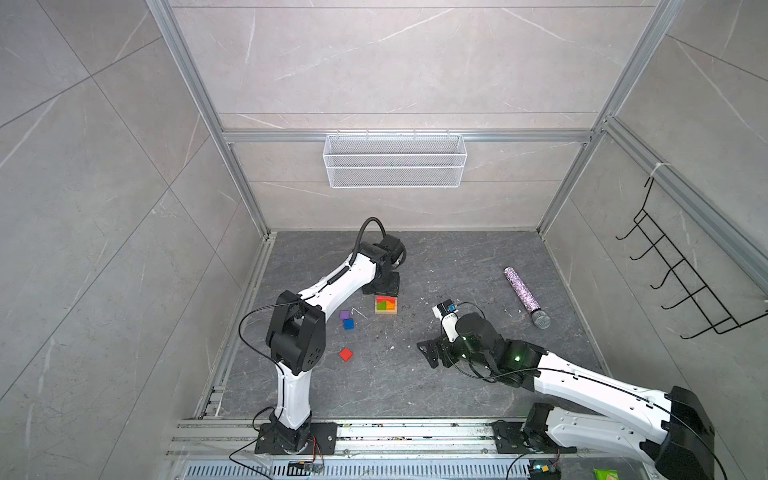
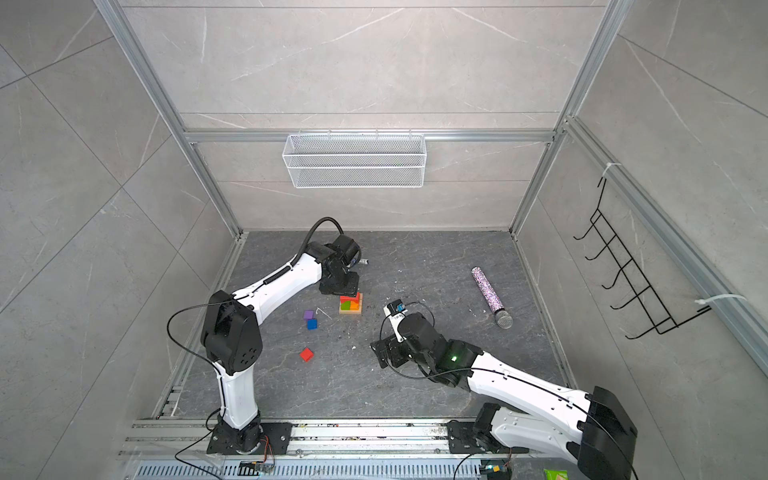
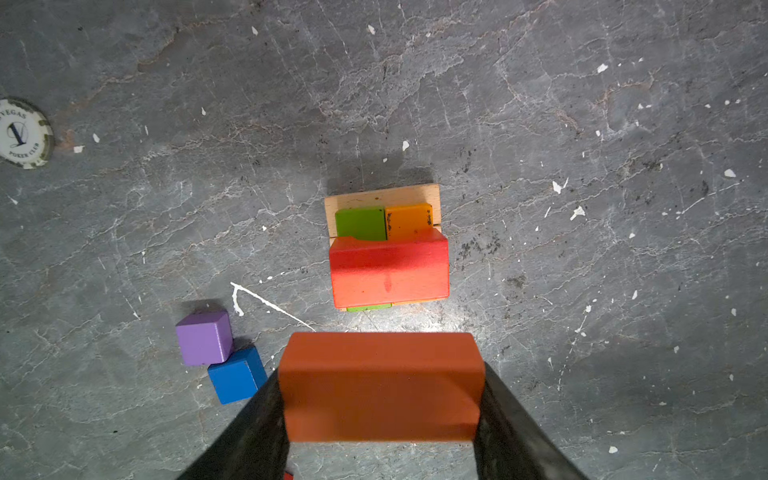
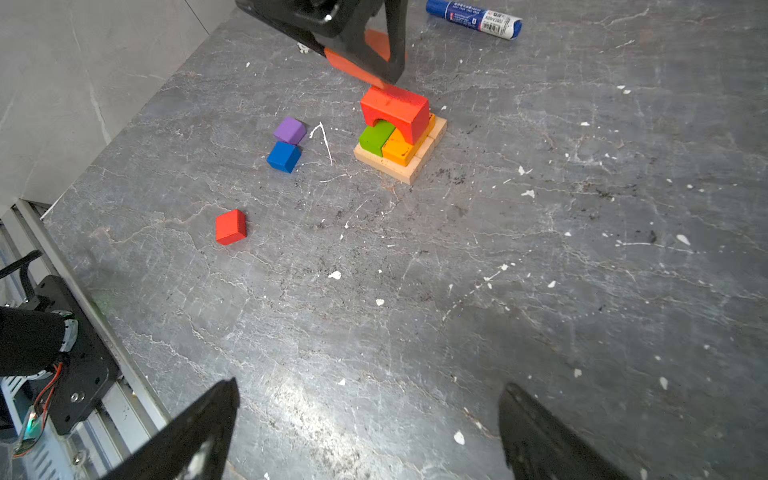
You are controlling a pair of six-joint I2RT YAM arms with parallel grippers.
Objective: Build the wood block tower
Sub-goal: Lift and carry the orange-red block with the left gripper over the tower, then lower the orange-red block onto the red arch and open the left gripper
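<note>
Left hand (image 3: 381, 370) is clamped on an orange-red block (image 3: 380, 403), hanging just beside the tower (image 3: 382, 195) top (red arch (image 4: 395, 109) up there). Right hand (image 4: 369, 384) gapes empty, well apart from the tower.

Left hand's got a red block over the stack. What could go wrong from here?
1. The red block in the left hand hangs close to the red arch. Lowered off-line, it could knock the arch off the green block and orange block.
2. The purple cube and blue cube appear to touch, so picking one may shove the other.
</note>
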